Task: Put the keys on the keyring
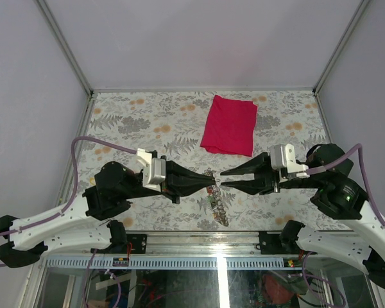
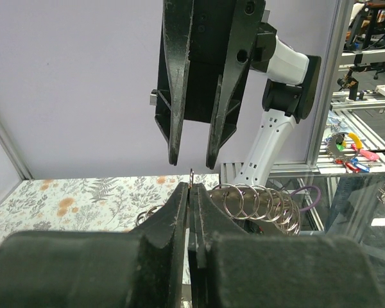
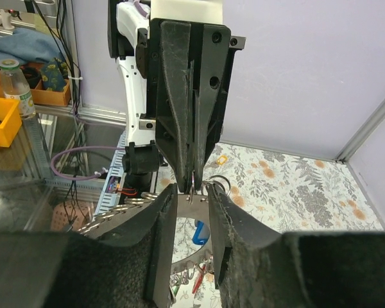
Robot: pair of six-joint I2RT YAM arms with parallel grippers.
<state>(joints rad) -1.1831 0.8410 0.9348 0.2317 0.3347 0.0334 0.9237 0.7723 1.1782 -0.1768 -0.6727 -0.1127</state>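
So the left gripper [image 1: 213, 182] has its jaws pressed together on a small thin wire ring, held up over the floral-patterned table [image 1: 147, 122]. The right gripper [image 1: 221, 179] faces it tip to tip, jaws apart on either side of that ring. The tiny keys [image 1: 216, 206] with coloured plastic heads sit just below, tangled with wire loops. The red folded cloth [image 1: 229, 125] lies further back.

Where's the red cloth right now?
In the top view the red cloth lies flat on the flowery table, toward the far side, a bit right of middle.
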